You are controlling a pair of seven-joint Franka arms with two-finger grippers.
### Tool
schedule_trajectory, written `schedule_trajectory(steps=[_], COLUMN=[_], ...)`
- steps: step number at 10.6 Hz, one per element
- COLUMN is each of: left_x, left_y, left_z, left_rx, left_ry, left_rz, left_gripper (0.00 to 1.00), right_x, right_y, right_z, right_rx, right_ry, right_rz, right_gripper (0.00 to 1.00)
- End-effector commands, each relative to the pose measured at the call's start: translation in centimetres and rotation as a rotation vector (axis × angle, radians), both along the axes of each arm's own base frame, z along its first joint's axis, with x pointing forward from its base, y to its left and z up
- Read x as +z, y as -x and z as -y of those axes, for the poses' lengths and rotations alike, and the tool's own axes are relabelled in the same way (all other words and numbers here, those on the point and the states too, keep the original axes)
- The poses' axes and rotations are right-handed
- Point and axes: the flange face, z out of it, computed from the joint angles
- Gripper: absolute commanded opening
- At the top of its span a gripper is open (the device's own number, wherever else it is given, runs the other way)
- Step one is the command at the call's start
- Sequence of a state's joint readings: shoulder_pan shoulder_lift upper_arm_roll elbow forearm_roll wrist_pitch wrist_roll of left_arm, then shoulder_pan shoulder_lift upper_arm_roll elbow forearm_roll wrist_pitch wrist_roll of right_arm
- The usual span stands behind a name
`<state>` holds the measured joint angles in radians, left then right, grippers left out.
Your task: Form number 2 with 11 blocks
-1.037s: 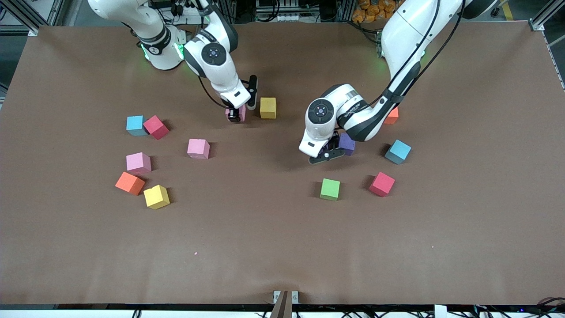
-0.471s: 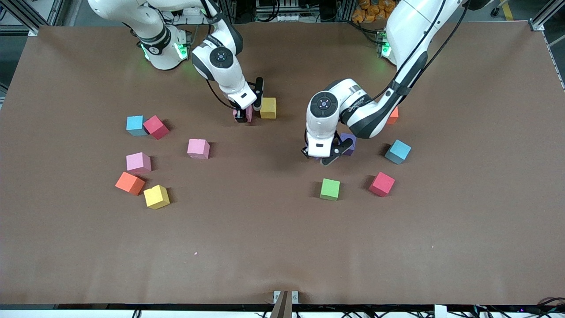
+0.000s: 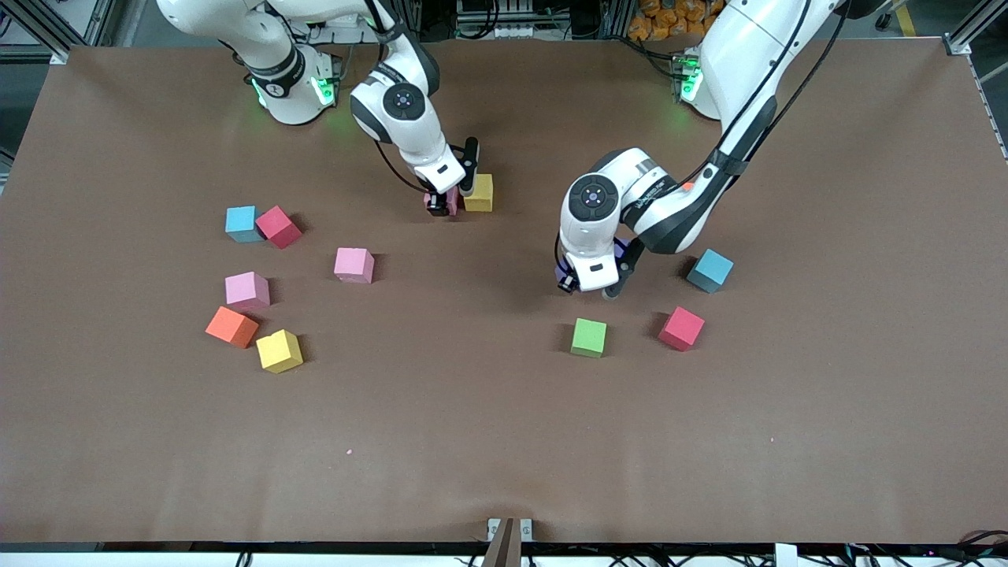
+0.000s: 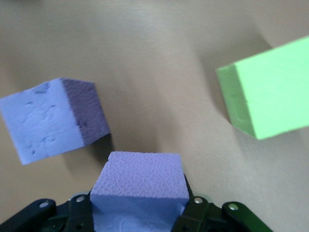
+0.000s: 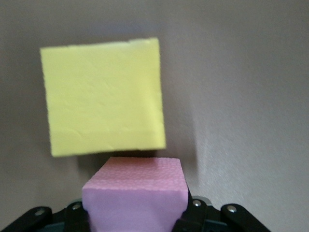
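Observation:
My right gripper (image 3: 441,206) (image 5: 135,208) is shut on a pink block (image 5: 135,191), low over the table and close beside a yellow block (image 3: 478,193) (image 5: 104,96). My left gripper (image 3: 587,287) (image 4: 137,205) is shut on a purple block (image 4: 137,186), near the table's middle. A second purple block (image 4: 53,118) rests on the table beside it, and a green block (image 3: 589,337) (image 4: 270,92) lies nearer the front camera. The other blocks lie scattered. No number 2 is in view.
Toward the right arm's end lie light blue (image 3: 241,223), red (image 3: 278,226), two pink (image 3: 353,264) (image 3: 247,290), orange (image 3: 231,326) and yellow (image 3: 279,350) blocks. Toward the left arm's end lie a blue (image 3: 709,270) and a red (image 3: 681,327) block.
The right gripper has carried the pink block toward the yellow block. The left gripper has turned and shifted slightly toward the left arm's end with its purple block.

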<state>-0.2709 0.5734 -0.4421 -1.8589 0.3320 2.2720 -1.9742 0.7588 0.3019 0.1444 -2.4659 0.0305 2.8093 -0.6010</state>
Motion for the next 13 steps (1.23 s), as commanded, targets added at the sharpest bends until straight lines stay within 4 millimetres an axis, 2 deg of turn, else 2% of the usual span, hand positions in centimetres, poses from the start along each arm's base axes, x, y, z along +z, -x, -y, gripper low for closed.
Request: schedule_trajectory(steps=[1,5,6,8,9,11,12,13], left_x=[0.2,0.1,0.4,1.9,2.1,1.5,1.1,0.8], left_y=[1.3,3.7,3.8,5.8,7.1,7.9,8.6,9.7], left_z=[0.0,1.0,0.4,-0.2,-0.4,0.0,0.3,0.7], left_rx=[0.09,0.13,0.164,0.251,0.291,0.388,0.444,0.484], left_ry=[-0.063,-0.032,-0.009,0.055,0.066,0.084,0.096,0.107], left_rz=[-0.002,-0.067,-0.086,-0.056,-0.043,-0.038,-0.037,-0.037], left_gripper=[0.4,0.4,0.4,0.4,0.4,0.4,0.4,0.4], right_x=[-0.3,0.0,0.0,0.0,0.2,0.2,0.2,0.3], right_y=[0.3,0.1,0.1,0.1,-0.1,-0.1,-0.1,-0.1], right_z=[-1.0,-1.2,-1.3,-1.3,-1.5,-1.5,-1.6,-1.6], right_rx=[-0.011,-0.009,-0.008,-0.005,-0.007,-0.004,-0.004,-0.004], right_ry=[-0.004,-0.01,-0.01,-0.01,-0.016,-0.016,-0.016,-0.017], right_rz=[-0.002,0.003,0.003,0.003,0.008,0.009,0.008,0.009], right_gripper=[0.18,0.18,0.18,0.19,0.21,0.32,0.62,1.0])
